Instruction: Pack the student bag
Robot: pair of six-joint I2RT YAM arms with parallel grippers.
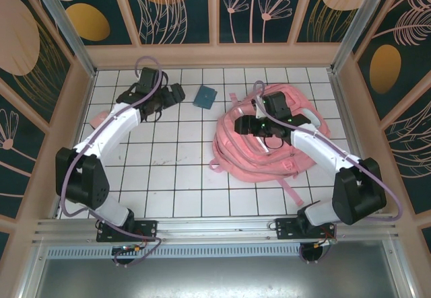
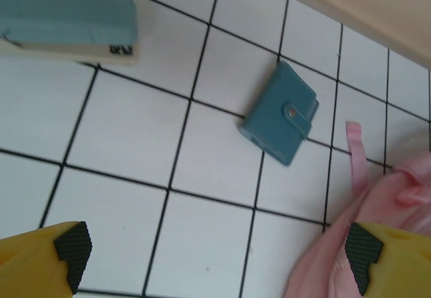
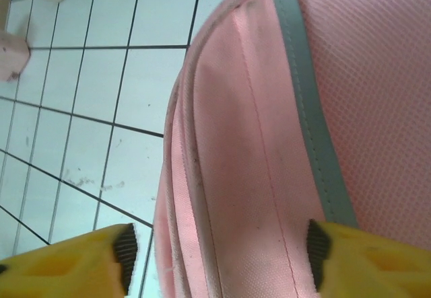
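The student bag (image 1: 259, 158), a large pink backpack, lies flat on the right half of the white tiled floor. My right gripper (image 1: 244, 124) hangs over the bag's left edge. In the right wrist view it (image 3: 221, 254) is open, its jaws straddling a fold of pink fabric (image 3: 256, 143) beside a grey stripe (image 3: 310, 109). My left gripper (image 1: 176, 95) is at the back left. It (image 2: 217, 257) is open above bare tiles with nothing between its fingers. A corner of the bag (image 2: 377, 210) reaches in at its right.
A small blue snap wallet (image 1: 205, 96) (image 2: 279, 113) lies on the tiles between the two grippers. A blue and cream block (image 2: 67, 19) sits further left. A flat pink item (image 1: 100, 118) lies by the left wall. Wooden walls close in the floor on three sides.
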